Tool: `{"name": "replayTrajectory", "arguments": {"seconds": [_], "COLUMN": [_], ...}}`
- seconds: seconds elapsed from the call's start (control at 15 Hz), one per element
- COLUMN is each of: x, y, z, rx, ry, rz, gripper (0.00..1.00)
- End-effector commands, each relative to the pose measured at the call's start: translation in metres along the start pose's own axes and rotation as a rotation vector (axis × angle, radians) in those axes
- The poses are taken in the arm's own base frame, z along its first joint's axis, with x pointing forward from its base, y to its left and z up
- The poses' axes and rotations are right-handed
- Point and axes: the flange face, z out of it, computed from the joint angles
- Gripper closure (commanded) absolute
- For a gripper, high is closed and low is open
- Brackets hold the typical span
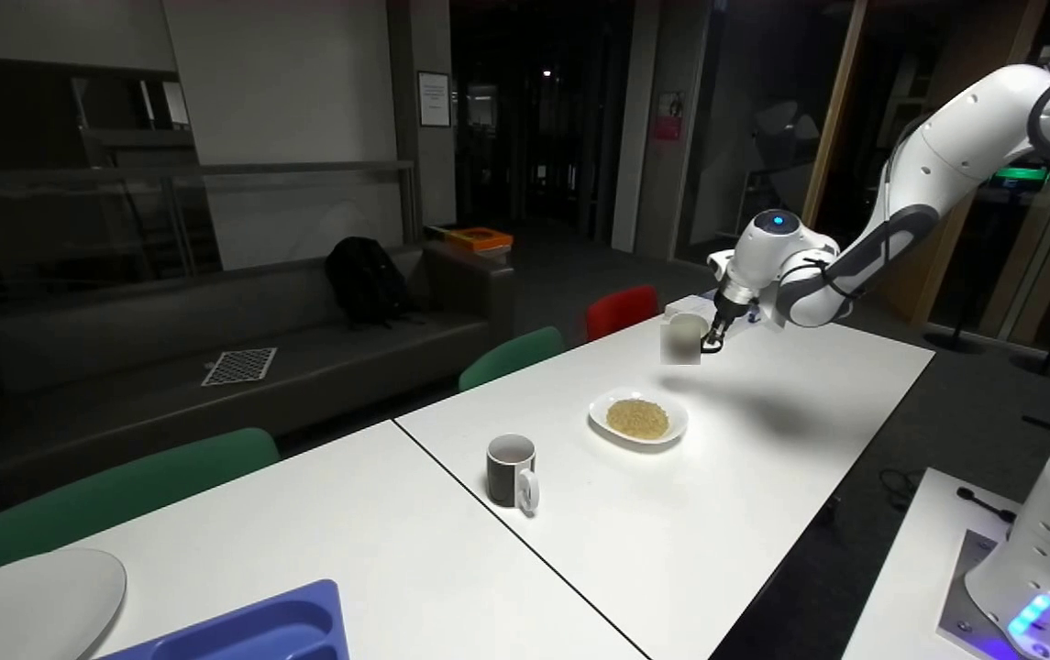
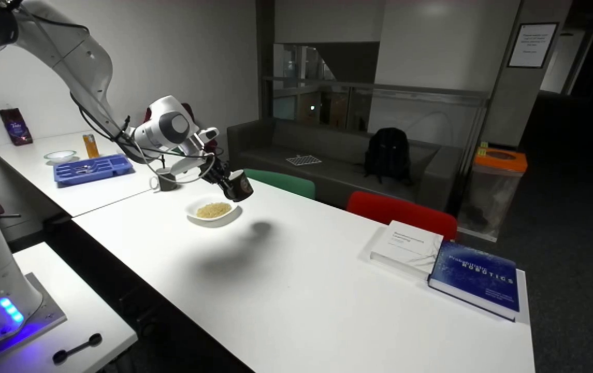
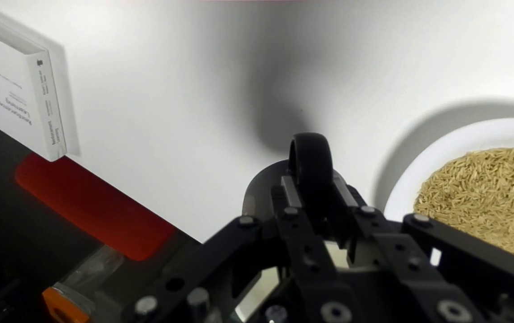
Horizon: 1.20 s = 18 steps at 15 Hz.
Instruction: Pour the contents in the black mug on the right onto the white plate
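Note:
The black mug hangs in the air above the table beside the white plate, tilted. In an exterior view, its pale side is blurred. My gripper is shut on the mug's handle; the mug's dark body shows behind the fingers in the wrist view. Whether anything is inside the mug is hidden. The white plate lies on the table and also shows in the other views. The contents, a tan heap of grains, lie on the plate and show closely in the wrist view.
A greyer mug stands upright near the table seam. A blue tray and a bowl lie on the farther table section. A white book and a blue book lie at the table's end. Chairs line the long edge.

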Motion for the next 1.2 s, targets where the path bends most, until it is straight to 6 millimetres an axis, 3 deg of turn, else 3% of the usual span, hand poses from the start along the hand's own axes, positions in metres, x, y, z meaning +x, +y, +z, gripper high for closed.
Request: {"name": "replayTrajectory", "arguments": {"seconds": [0.0, 1.13], "x": [-0.012, -0.032], "y": [0.010, 0.007], "z": [0.002, 0.035], "rx": [0.038, 0.223], "ry": [0.045, -0.001], "rz": [-0.006, -0.117], "gripper": [0.95, 0.95]}}
